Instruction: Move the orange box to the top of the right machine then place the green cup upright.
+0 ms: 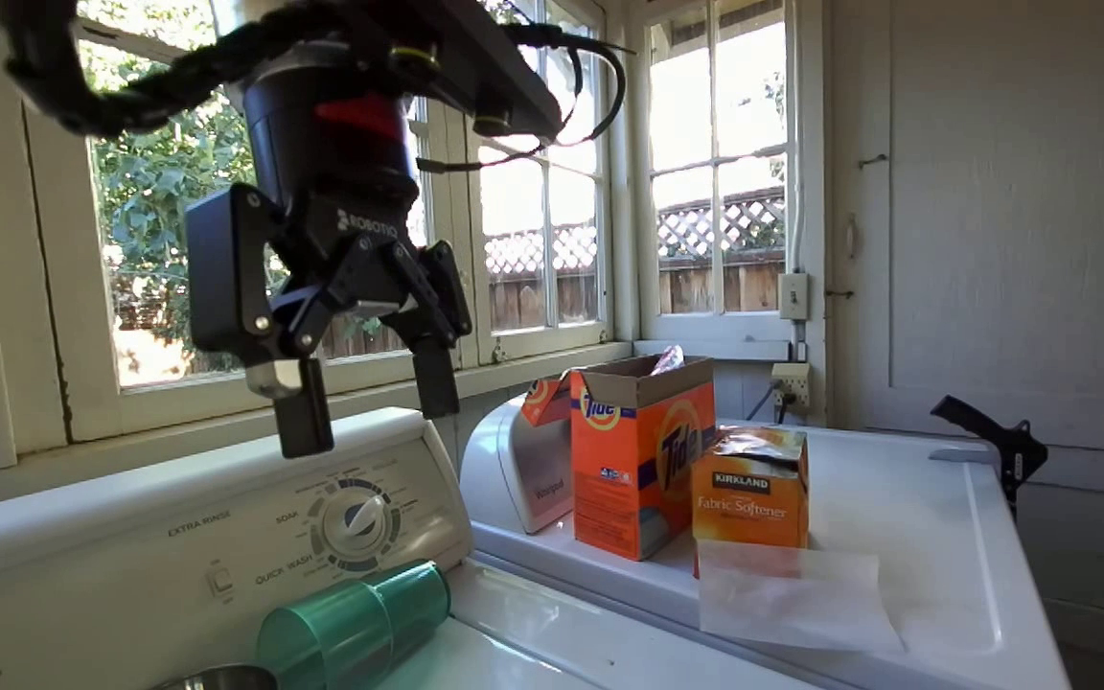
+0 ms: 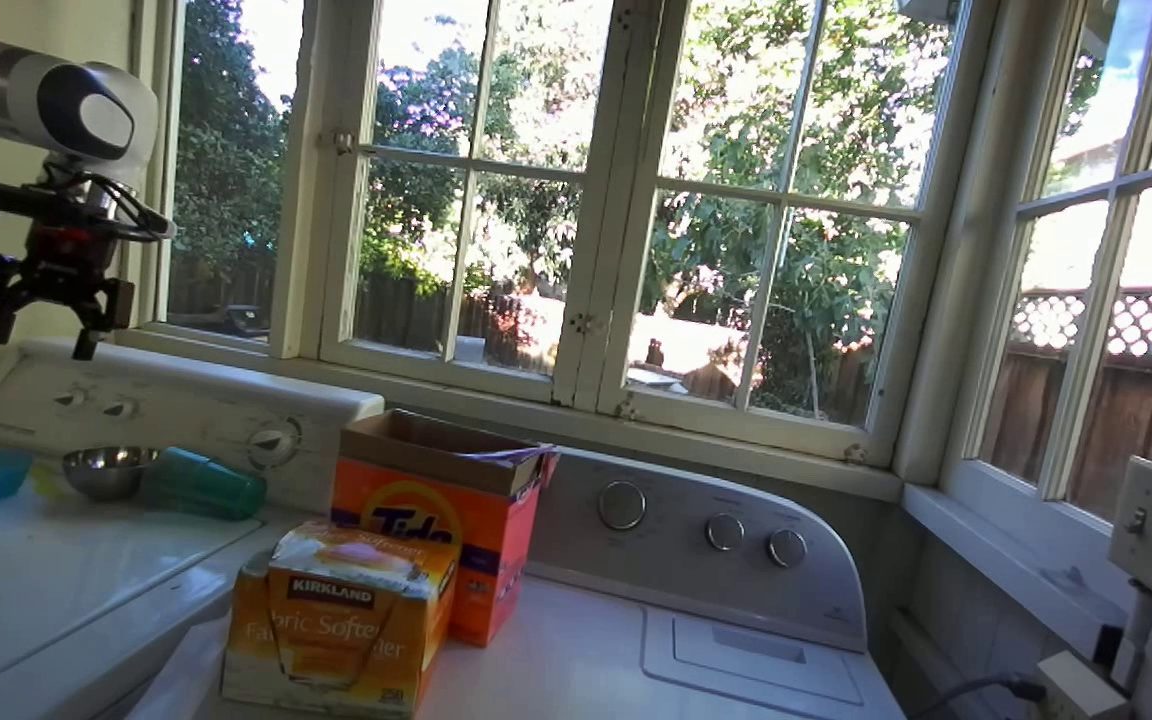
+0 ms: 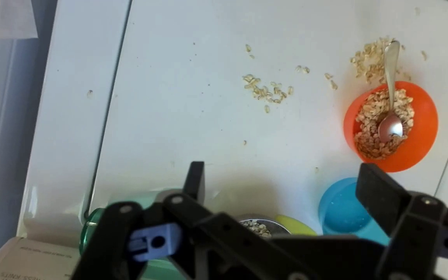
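Observation:
The orange box [image 1: 609,489] stands upright with its top open on the right machine [image 1: 907,508], near the edge facing the machine with the large dial. In an exterior view, the orange box [image 2: 501,570] is partly behind a smaller box, and the right machine [image 2: 576,650] shows its knobbed panel. The green cup [image 1: 351,623] lies on its side on the dial machine, against its back panel; it also shows in an exterior view [image 2: 201,490]. In the wrist view, my gripper partly hides the green cup [image 3: 90,227]. My gripper [image 1: 370,402] is open and empty, above the dial machine [image 3: 284,182].
A Kirkland box [image 1: 748,498] and a white sheet [image 1: 792,599] lie beside the orange box. On the dial machine are a metal bowl [image 2: 106,472], a blue container [image 3: 344,210], a yellow item [image 3: 296,225], and an orange bowl [image 3: 422,124] with oats and a spoon. Loose oats are scattered there.

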Controlling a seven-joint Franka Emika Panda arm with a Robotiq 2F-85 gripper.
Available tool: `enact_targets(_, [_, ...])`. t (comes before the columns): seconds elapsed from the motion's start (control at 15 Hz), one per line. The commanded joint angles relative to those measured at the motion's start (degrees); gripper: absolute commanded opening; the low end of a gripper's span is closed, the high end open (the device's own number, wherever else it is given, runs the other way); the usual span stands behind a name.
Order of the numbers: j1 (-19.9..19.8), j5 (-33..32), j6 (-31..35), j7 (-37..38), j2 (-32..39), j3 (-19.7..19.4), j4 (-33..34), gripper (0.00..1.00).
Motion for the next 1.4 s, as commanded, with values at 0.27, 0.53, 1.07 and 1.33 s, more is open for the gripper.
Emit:
enact_targets(0.27, [5.66, -9.96, -10.16, 1.34, 10.24, -5.18, 13.53, 1.00])
enact_targets(0.53, [9.41, -14.24, -14.99, 4.13, 15.00, -7.56, 19.32, 1.00])
enact_targets(1.07, [8.76, -10.86, -11.66, 0.20, 18.93, -6.63, 24.70, 1.00])
enact_targets(1.33, [9.73, -12.80, -12.12, 4.46, 17.11, -8.31, 22.12, 1.00])
